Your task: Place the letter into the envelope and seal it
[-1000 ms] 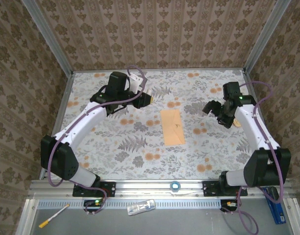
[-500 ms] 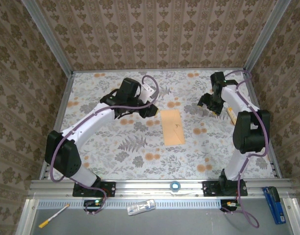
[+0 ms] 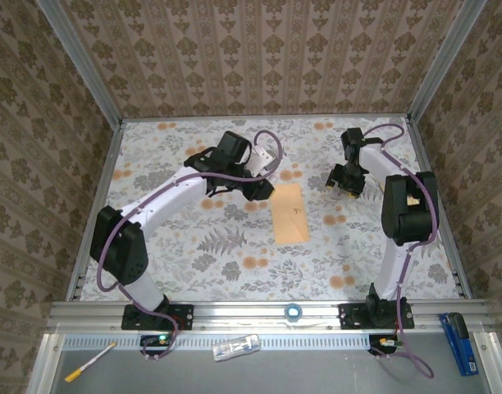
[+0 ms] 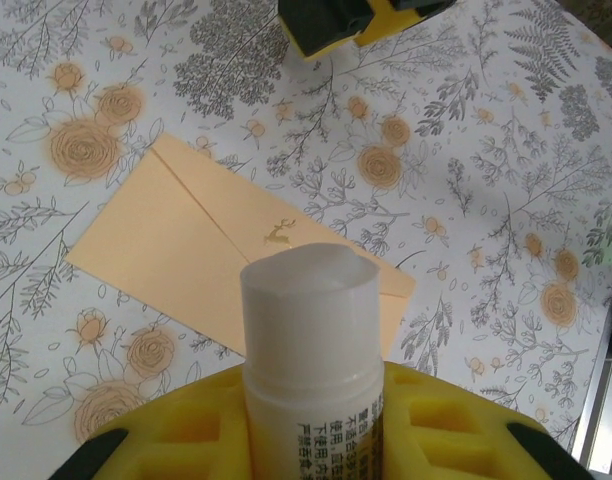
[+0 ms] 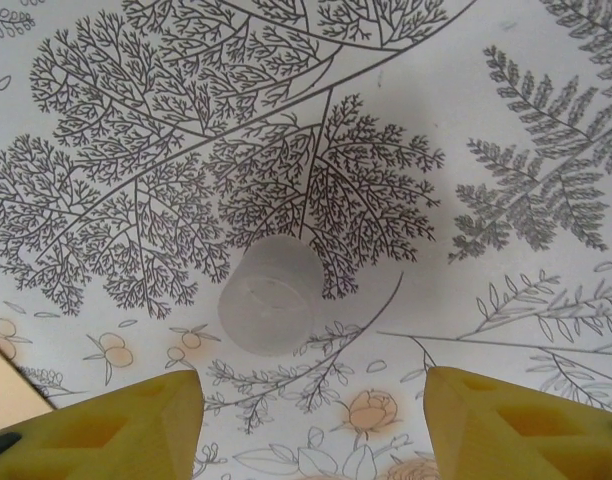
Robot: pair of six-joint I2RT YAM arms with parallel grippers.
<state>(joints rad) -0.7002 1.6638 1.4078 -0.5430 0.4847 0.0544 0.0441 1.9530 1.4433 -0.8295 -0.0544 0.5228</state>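
The left gripper (image 4: 311, 420) clamped an uncapped glue stick (image 4: 308, 310), with the envelope (image 4: 186, 260) just beyond its tip. The right gripper (image 5: 311, 415) gaped over the cap (image 5: 271, 295). The letter was probably inside already; sealing remained.

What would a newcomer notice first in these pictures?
Probably the uncapped white glue stick, gripped in the left fingers and poised above the tan envelope. The envelope lies closed, with a small gold deer on its flap, in the middle of the floral tablecloth. Next, a small translucent cap sits on the tablecloth to the right, with the right fingers spread apart over it.
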